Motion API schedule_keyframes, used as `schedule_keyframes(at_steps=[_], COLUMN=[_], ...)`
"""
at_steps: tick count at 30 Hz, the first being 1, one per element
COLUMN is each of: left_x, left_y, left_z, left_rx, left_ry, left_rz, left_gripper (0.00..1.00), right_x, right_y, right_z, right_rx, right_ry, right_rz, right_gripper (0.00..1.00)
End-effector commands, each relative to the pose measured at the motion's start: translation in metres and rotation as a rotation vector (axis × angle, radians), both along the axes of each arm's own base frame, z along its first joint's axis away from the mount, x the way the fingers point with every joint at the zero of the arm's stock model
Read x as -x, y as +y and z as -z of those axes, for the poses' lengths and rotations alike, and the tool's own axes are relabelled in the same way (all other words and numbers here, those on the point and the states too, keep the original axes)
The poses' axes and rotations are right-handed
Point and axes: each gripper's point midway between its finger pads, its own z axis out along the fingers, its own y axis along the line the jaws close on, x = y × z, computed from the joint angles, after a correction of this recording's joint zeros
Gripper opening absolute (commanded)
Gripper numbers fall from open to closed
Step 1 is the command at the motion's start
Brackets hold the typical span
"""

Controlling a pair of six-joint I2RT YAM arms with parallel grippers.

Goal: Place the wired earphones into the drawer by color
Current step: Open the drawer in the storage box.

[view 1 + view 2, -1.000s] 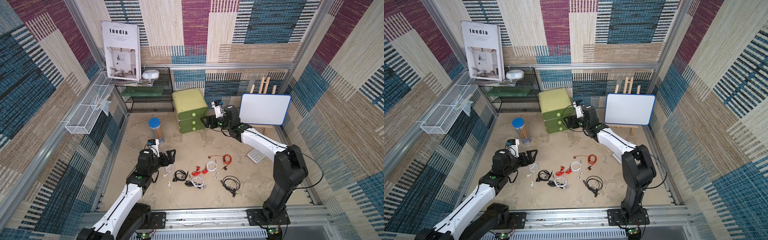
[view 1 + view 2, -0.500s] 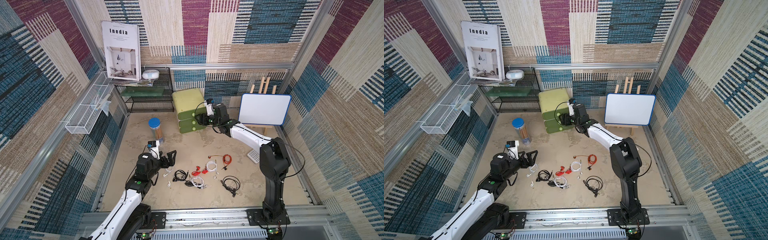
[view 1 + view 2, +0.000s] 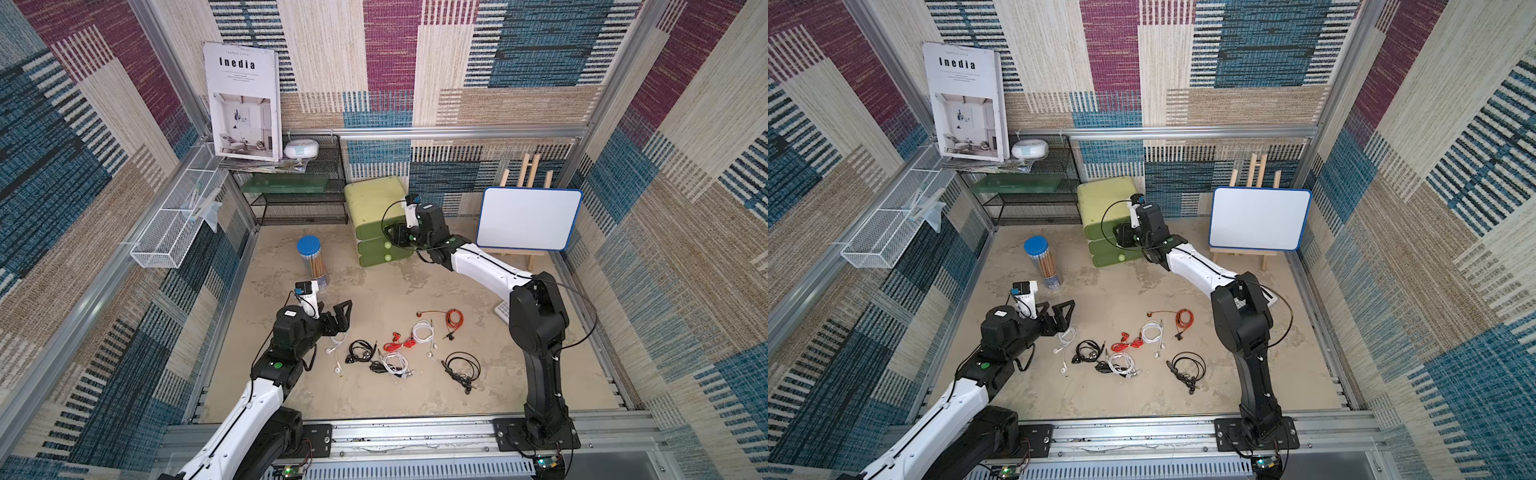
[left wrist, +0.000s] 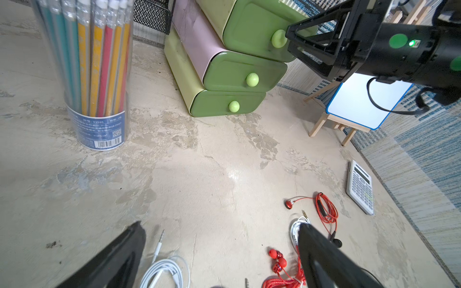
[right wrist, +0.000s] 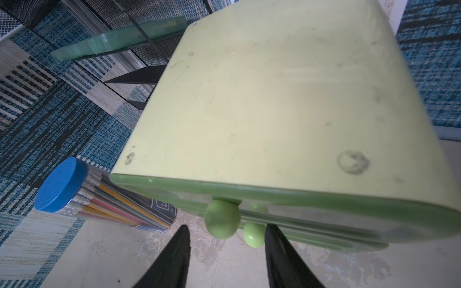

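Now the right gripper (image 5: 225,227) straddles the drawer unit's (image 3: 374,195) top knob (image 5: 222,219), jaws part-open and not touching it; the left gripper (image 4: 218,228) gapes wide. A skewed pinch could slip off, stranding the wired earphones (image 3: 399,343) in front of that unit.

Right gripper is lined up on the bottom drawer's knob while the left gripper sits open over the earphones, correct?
Not the bottom one: the right gripper is at the top drawer's knob, as the left wrist view shows.
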Motion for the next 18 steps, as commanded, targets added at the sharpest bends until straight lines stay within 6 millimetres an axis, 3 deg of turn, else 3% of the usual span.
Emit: schedule_keyframes(at_steps=[1, 18], left_x=[-0.003, -0.002], left_y=[0.002, 0.002], left_z=[-0.006, -0.009], left_rx=[-0.011, -0.005], left_ry=[-0.031, -0.036], left_rz=[-0.008, -0.010], left_gripper=[0.99, 0.99], right_x=[-0.002, -0.010], right_y=[0.002, 0.014], right_z=[0.002, 0.005], right_rx=[-0.006, -0.016], right_ry=[0.014, 0.024], right_rz=[0.014, 0.032], right_gripper=[0.50, 0.39])
